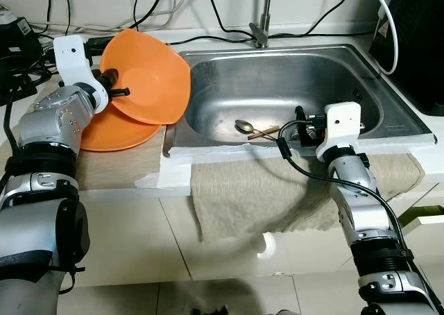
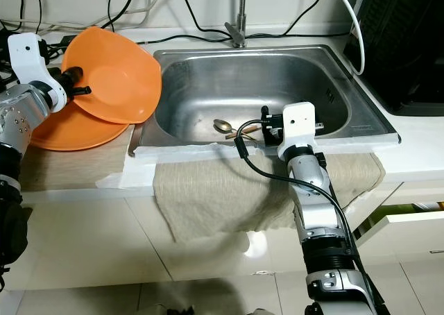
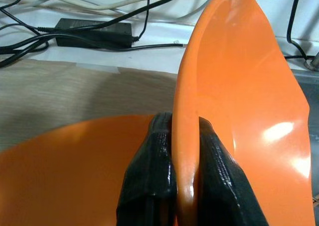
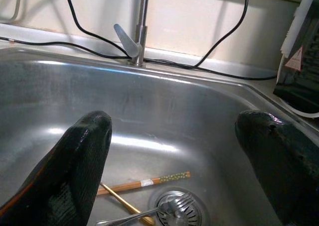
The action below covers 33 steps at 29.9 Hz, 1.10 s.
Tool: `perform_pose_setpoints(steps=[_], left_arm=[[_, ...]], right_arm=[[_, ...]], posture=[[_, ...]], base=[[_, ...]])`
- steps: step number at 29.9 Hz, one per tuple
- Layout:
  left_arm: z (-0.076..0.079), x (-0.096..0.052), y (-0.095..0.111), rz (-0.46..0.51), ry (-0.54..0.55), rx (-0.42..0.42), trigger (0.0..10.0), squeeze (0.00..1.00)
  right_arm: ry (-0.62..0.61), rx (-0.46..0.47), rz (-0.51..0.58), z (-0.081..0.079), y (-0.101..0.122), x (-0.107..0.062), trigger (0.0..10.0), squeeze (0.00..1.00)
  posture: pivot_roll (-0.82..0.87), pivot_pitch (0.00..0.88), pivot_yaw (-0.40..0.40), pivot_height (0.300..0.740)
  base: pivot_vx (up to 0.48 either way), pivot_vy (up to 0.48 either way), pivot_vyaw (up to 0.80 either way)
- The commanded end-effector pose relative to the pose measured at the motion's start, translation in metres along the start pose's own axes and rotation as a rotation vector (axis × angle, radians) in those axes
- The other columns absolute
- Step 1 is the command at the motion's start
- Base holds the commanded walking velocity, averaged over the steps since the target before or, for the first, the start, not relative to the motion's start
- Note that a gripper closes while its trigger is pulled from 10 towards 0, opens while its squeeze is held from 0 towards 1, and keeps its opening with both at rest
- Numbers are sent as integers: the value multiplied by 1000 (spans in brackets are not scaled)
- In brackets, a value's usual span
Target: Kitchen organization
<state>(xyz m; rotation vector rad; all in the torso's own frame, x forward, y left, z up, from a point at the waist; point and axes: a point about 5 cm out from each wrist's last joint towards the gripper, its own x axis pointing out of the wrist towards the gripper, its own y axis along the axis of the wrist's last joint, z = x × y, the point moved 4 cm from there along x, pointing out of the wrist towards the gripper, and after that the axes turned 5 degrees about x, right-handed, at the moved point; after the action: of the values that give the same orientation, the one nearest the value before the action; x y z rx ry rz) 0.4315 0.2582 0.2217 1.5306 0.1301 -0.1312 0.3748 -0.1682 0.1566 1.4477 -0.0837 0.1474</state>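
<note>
An orange bowl (image 1: pixel 149 75) is held tilted on edge left of the steel sink (image 1: pixel 277 72). My left gripper (image 1: pixel 118 83) is shut on its rim, one finger (image 3: pixel 152 171) on each side of the wall. Under it an orange plate (image 1: pixel 114 131) lies flat on the counter mat. In the sink bottom lie a spoon (image 1: pixel 244 125), wooden chopsticks (image 4: pixel 149 182) and a fork (image 4: pixel 164 208) by the drain. My right gripper (image 1: pixel 302 124) hangs open over the sink's front right part, holding nothing.
A faucet (image 1: pixel 262 23) stands behind the sink. A beige towel (image 1: pixel 277 190) drapes over the counter's front edge. Black cables and a power adapter (image 3: pixel 94 27) lie along the back wall. A black appliance (image 1: pixel 416 44) stands at the right.
</note>
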Motion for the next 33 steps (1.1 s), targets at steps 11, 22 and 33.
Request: perform_pose_setpoints(steps=[11,22,33], left_arm=[[-2,-2,-14,-60,16,28,0,0],[-2,-2,-14,-60,15,28,0,0],[-2,-3,-14,-59,15,28,0,0]], right_arm=[[1,3,25,2,6,-4,10000,0],[0,3,26,3,7,-5,10000,0],[0,3,27,3,8,-5,10000,0]], posture=[[-66,0,32,740],[-66,0,31,740],[-68,0,33,740]], base=[[0,0,0],[0,0,0],[0,0,0]])
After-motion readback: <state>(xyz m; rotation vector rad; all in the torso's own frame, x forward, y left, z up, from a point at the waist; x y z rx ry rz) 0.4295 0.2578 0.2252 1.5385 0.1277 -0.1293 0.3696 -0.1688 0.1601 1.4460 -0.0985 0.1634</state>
